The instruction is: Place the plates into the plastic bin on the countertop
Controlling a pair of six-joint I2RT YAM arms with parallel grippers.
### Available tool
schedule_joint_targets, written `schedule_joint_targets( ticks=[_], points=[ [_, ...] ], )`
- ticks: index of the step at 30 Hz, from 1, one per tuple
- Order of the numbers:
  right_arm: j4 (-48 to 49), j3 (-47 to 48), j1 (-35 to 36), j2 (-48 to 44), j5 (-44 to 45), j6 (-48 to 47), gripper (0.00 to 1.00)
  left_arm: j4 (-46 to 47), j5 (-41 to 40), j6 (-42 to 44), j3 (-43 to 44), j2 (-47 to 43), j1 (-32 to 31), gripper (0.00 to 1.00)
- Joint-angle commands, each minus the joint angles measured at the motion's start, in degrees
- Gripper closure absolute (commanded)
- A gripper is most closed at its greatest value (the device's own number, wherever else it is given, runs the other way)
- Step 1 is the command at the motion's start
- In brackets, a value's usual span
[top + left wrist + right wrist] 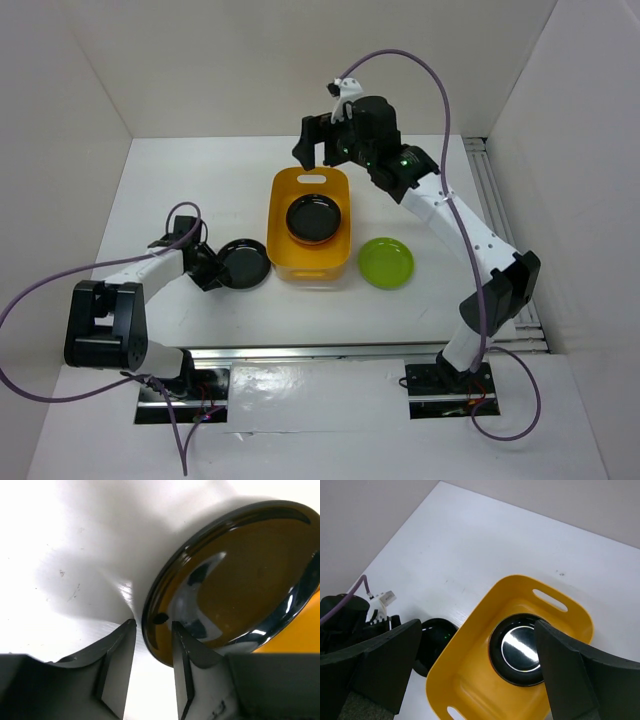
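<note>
Straddles the left rim of a black plate [235, 585] with the left pincer [153, 625], parted and not yet clenched. Sits on the tabletop [170, 190] just left of the plastic bin [308, 265], so probably needs a short carry rightward over the wall. Hangs the right pincer [312, 153] wide apart and empty above the bin's far end, farther off. Already inside: a second black plate [315, 218]. On the bin's right, a green plate [386, 262]
</note>
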Motion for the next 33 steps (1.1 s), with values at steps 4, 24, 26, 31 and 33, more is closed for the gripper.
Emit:
schedule_joint_targets(
  ticks=[4, 24, 26, 31, 33],
  points=[
    [-1.24, 0.17, -1.16, -5.19, 1.28, -0.46, 0.0, -1.32, -2.92, -1.13, -0.99, 2.66, -0.33, 0.64],
    [-2.47, -1.23, -10.91, -10.9, 0.76, 2.25, 0.0, -5.01, -0.82, 1.15, 16.58, -8.85, 10.04, 1.0],
    [-1.94, -2.73, -14.33, -12.3, 0.23, 3.84, 0.0, -5.54, 1.28, 1.68, 19.65, -8.33, 10.05, 1.0],
    [-0.62, -9.4, -19.79, -15.3, -1.01, 5.6, 0.0, -4.13, 7.35, 2.2, 26.95, -8.94, 10.05, 1.0],
    [-0.62, -10.99, -21.38, -16.96, -1.01, 6.13, 0.0, -1.59, 11.31, 2.2, 29.06, -9.64, 7.94, 1.0]
  ],
)
